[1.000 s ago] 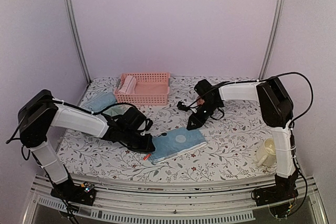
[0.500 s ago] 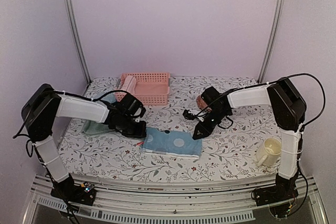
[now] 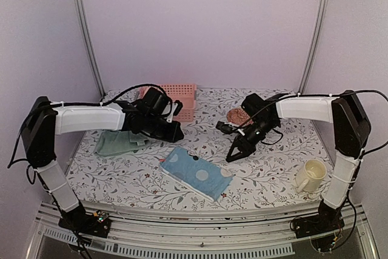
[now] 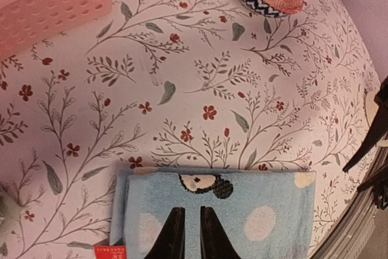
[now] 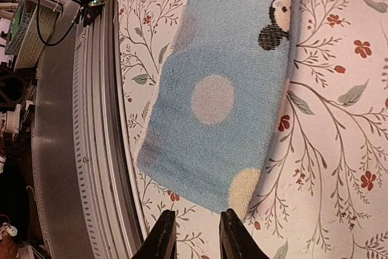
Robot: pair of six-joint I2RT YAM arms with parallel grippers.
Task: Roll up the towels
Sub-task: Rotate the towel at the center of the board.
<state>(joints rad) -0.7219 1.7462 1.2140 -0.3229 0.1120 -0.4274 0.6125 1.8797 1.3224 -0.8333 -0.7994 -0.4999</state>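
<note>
- The spotted blue towel (image 3: pixel 197 172) lies folded flat on the worktop (image 3: pixel 267 174), near its front edge.
- Both the left gripper (image 4: pixel 187 235) and the right gripper (image 5: pixel 193 235) have jaws slightly parted, grasping nothing.
- Risk: rolling it toward the edge may push it off, or a loose start lets the roll open.

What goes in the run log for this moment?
spotted towel: flat, folded, unrolled | left pincer: above it, empty | right pincer: open, empty | green towel: left | basket: far
</note>
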